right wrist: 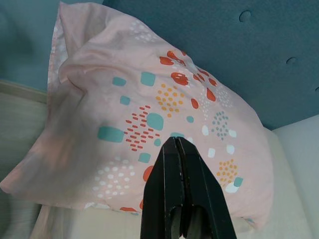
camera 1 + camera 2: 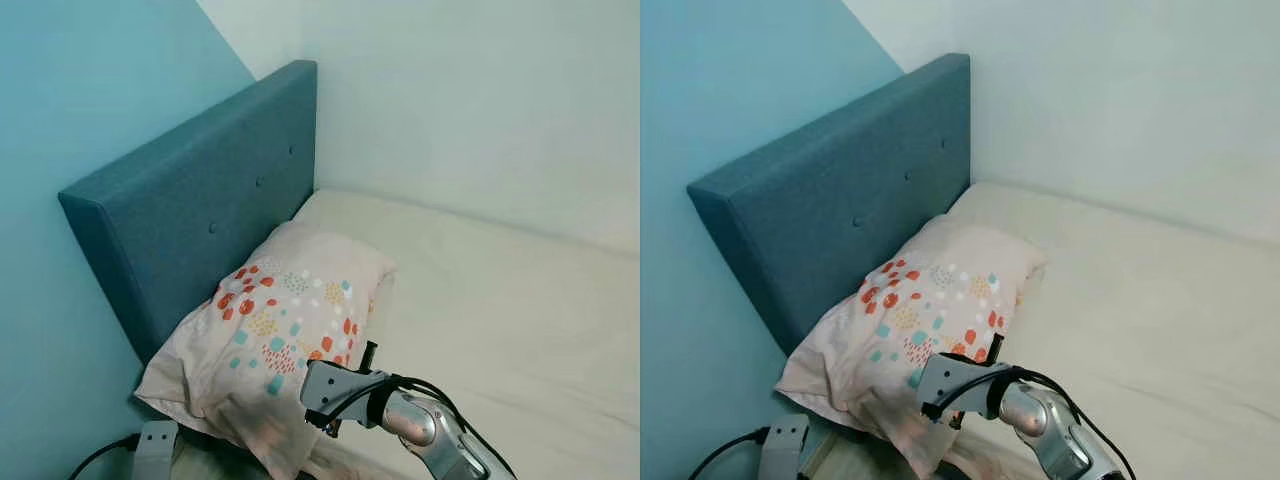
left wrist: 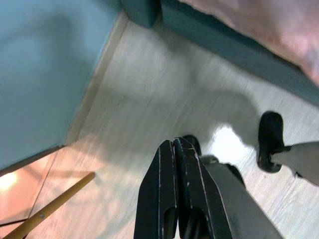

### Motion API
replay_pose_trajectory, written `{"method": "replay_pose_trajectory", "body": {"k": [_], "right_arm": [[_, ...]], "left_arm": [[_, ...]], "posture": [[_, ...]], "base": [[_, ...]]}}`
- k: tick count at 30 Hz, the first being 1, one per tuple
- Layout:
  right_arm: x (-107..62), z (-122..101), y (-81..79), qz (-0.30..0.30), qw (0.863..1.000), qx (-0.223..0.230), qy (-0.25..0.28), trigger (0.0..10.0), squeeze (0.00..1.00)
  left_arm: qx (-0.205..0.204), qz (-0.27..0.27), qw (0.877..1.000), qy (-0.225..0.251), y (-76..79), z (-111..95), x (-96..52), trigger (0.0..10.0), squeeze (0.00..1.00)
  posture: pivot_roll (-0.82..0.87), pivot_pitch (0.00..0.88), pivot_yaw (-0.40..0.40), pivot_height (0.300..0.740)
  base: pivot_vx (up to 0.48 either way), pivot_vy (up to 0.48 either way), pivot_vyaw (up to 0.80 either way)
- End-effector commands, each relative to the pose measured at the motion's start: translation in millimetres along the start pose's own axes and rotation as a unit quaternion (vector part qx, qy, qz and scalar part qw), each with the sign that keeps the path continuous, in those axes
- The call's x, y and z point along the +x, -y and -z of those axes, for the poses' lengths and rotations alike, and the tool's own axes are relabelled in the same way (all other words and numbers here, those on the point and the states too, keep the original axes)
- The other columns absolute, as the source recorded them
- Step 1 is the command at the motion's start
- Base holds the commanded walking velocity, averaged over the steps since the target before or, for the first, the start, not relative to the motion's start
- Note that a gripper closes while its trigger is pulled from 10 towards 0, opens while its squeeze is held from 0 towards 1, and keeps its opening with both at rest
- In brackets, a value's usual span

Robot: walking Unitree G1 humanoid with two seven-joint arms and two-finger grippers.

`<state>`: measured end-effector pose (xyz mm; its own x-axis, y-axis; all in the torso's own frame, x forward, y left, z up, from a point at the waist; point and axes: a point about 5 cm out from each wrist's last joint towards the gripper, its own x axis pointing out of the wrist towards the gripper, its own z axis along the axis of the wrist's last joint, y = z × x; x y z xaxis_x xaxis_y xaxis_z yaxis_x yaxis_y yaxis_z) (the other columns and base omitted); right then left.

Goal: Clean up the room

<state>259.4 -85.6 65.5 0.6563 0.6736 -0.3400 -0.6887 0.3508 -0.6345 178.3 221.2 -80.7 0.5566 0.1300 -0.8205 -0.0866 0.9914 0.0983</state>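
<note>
Pale pink, the dotted pillow (image 2: 275, 335) leans on the teal headboard (image 2: 200, 210) at the frame's lower left, probably overhanging the mattress (image 2: 500, 310). Right claw (image 1: 182, 199), pinched shut and empty, hovers before it; it must open to grip.

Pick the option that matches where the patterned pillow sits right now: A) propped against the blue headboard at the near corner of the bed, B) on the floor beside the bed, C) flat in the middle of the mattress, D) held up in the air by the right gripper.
A: the pillow leans on the headboard at the mattress corner, with the right gripper, fingers shut, just in front of it.
</note>
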Motion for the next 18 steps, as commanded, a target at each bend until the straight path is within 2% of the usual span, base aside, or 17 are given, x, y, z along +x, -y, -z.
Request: {"method": "replay_pose_trajectory", "body": {"k": [1,7,18], "right_arm": [[-1.8,3.6,-1.3,-0.002,1.000,0.007,-0.002,10.0,0.00],[-1.5,4.0,-0.8,-0.001,1.000,0.007,-0.003,10.0,0.00],[-1.1,4.3,-0.6,-0.001,1.000,0.006,-0.003,10.0,0.00]], "left_arm": [[0.012,0.002,1.000,-0.017,0.8,7.3,-0.8,10.0,0.00],[0.025,0.006,0.999,-0.032,2.4,15.3,-2.0,10.0,0.00],[0.037,0.012,0.999,-0.036,3.6,17.2,-2.3,10.0,0.00]], "posture": [[-0.10,0.010,-0.013,0.740],[-0.12,0.007,-0.005,0.740],[-0.13,0.006,-0.003,0.740]], "base": [[0.000,0.000,0.00],[0.000,0.000,0.00],[0.000,0.000,0.00]]}}
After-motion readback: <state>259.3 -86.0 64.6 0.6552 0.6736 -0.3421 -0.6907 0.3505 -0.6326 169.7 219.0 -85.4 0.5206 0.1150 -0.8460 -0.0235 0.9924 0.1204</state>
